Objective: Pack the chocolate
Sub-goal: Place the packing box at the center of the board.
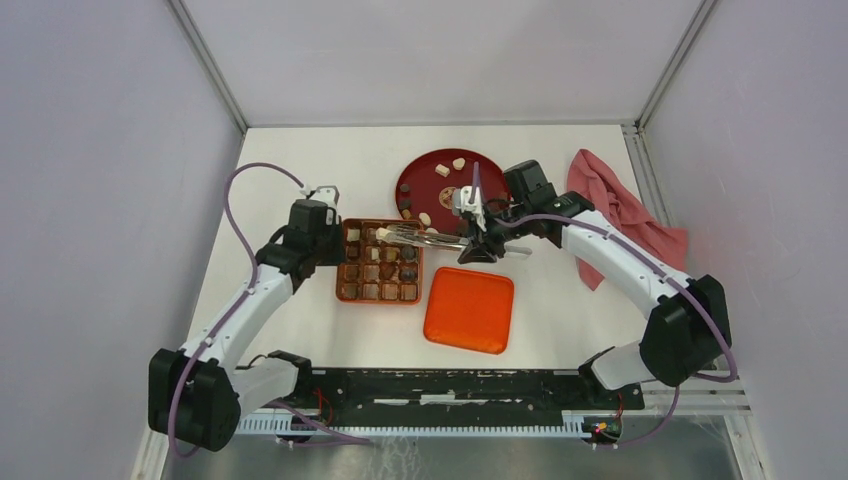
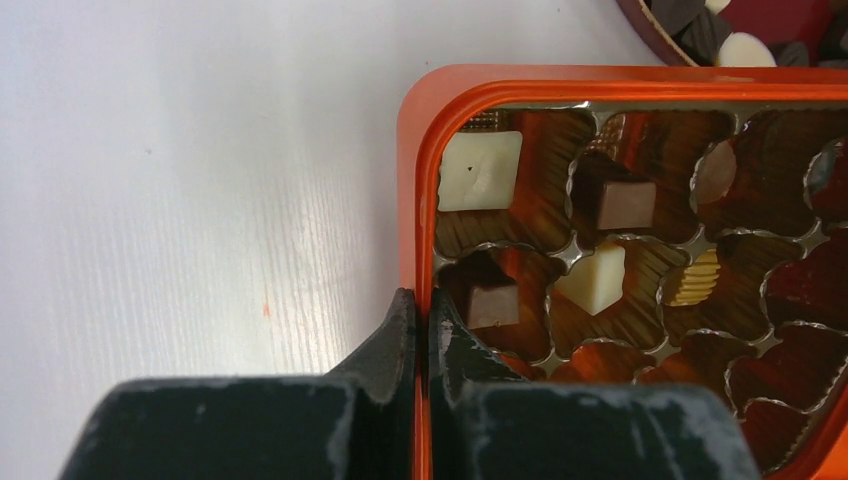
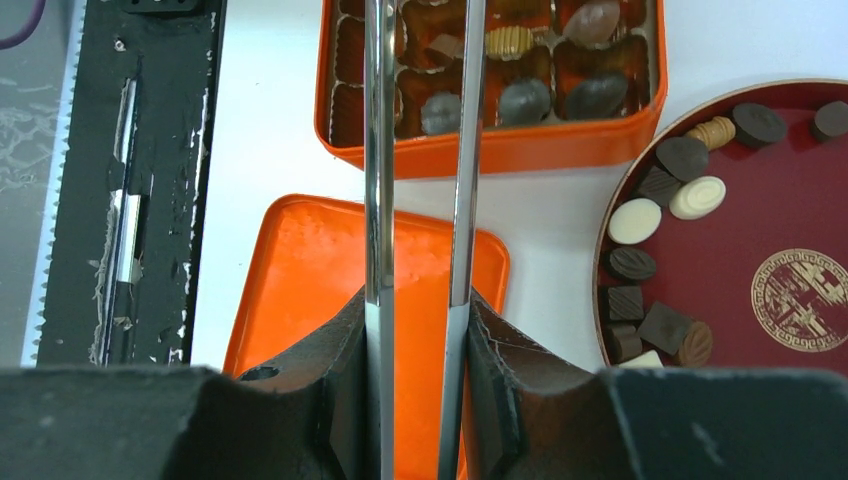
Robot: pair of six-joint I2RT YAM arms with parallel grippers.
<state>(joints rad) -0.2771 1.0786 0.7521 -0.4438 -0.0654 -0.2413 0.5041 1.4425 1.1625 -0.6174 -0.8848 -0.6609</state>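
Chocolate pieces (image 3: 697,197), dark and cream, lie along the red plate's (image 1: 430,185) edge. More pieces (image 2: 481,170) sit in the cells of the orange box (image 1: 341,265). My left gripper (image 2: 421,305) is shut on the box's left wall (image 2: 410,200), one finger inside and one outside. My right gripper (image 3: 418,310) is shut on metal tongs (image 3: 378,150). The tongs (image 1: 425,238) reach left over the box, with a cream piece (image 1: 383,234) at their tips. In the right wrist view the tips run off the top edge.
The orange lid (image 1: 469,310) lies flat just right of the box's near end, below the tongs. A pink cloth (image 1: 620,215) is bunched at the right behind my right arm. White walls close the table on three sides.
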